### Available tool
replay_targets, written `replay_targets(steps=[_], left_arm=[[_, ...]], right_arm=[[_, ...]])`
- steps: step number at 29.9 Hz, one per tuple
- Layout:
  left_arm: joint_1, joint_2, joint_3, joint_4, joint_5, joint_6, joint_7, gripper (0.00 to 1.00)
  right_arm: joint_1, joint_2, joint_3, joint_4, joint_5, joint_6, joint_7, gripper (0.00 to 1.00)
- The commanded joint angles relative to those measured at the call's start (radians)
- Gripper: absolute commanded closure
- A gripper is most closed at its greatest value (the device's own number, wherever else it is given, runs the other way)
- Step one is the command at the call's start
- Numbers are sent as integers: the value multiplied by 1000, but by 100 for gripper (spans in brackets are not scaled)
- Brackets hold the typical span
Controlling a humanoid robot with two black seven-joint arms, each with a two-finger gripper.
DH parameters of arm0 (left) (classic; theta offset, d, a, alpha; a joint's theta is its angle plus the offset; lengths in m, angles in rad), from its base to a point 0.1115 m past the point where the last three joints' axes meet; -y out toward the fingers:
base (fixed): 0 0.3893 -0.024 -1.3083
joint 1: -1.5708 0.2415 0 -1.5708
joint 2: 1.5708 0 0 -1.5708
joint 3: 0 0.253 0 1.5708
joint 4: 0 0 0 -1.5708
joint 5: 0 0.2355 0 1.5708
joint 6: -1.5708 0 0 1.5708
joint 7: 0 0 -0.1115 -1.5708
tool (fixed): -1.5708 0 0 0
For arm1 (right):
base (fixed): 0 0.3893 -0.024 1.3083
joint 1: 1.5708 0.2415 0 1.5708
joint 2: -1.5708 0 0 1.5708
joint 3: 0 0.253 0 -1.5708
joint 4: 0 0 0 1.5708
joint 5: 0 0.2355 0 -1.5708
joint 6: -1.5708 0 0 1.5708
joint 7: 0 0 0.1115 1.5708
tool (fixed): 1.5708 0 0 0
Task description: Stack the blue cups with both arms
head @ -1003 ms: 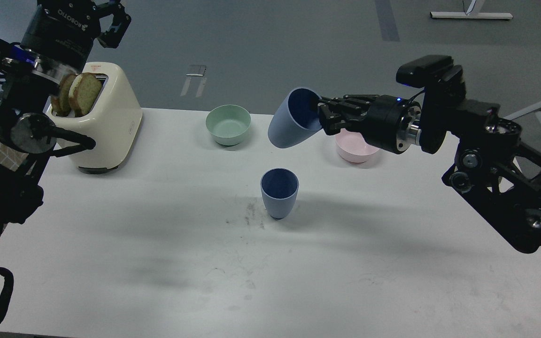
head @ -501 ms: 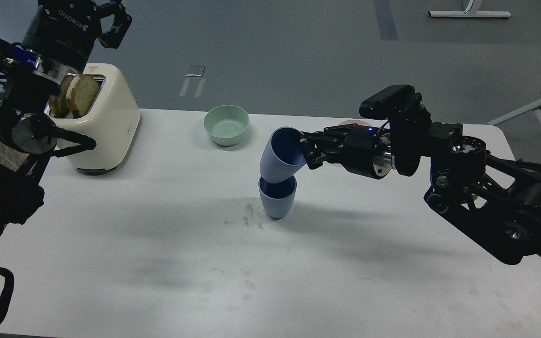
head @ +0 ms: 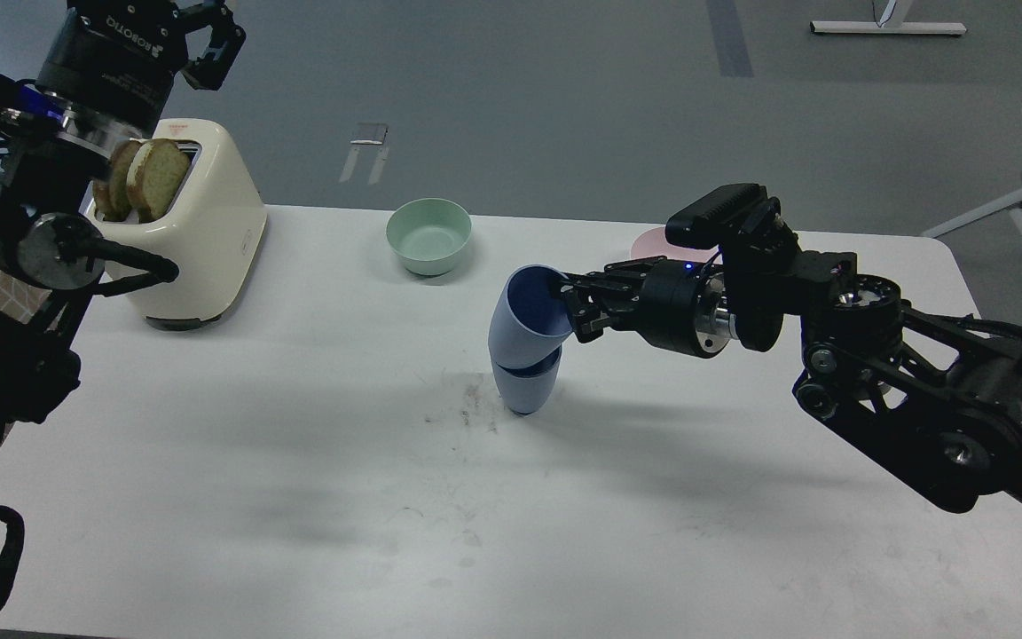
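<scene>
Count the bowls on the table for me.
2. The green bowl sits at the far edge, right of the toaster. The pink bowl is further right at the far edge, mostly hidden behind the right arm.

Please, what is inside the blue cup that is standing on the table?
The lower blue cup holds the narrow base of the upper blue cup, which leans right, gripped at its rim by the right gripper. The lower cup's interior is covered, so nothing more shows.
</scene>
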Motion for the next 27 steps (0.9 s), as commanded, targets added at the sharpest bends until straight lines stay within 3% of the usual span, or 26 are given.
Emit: replay_targets(steps=[1, 8, 11, 20, 22, 27], left_arm=[[0, 0, -1, 0, -1, 1, 0, 3], [0, -1, -1, 0, -1, 1, 0, 3], [0, -1, -1, 0, -1, 1, 0, 3], [0, -1, -3, 0, -1, 4, -3, 3], [0, -3, -3, 0, -1, 4, -3, 3], [2, -3, 0, 0, -1, 4, -3, 3]], right_arm=[[-6, -1, 1, 0, 0, 0, 0, 89], [-12, -1, 3, 0, 0, 0, 0, 87], [-14, -1, 3, 1, 3, 0, 0, 77], [-21, 0, 47, 3, 12, 0, 2, 37], [-24, 2, 98, 3, 15, 0, 3, 3], [-9, 37, 280, -24, 17, 0, 2, 0]])
